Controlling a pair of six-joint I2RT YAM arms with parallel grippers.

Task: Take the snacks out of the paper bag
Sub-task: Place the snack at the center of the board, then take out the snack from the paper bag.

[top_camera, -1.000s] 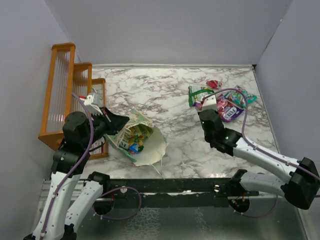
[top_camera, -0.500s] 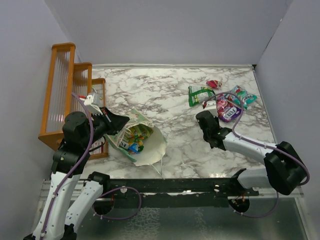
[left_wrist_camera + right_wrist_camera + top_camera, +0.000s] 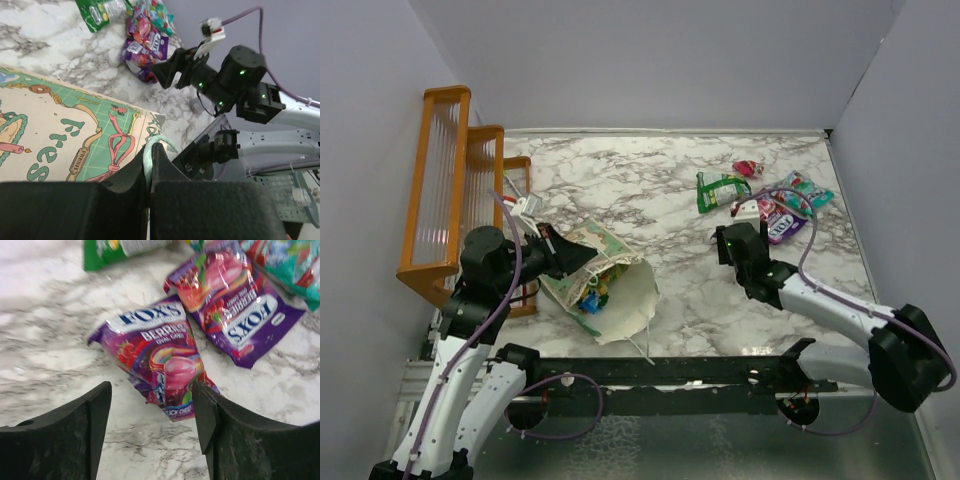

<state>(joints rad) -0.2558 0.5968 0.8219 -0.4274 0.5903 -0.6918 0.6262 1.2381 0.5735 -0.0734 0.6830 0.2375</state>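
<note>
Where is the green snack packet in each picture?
Top external: the green snack packet lies upper right, left of the purple Fox's packets.
Left wrist: the packet is at the top edge, left of centre.
Right wrist: the packet is at the top left, cut off.
Shared landmark: those purple packets beside it.

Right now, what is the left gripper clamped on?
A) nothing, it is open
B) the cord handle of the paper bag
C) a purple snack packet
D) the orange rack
B: in the left wrist view the left gripper is shut on the mint-green cord handle of the paper bag, whose printed panel lies just beyond the gripper.
</note>
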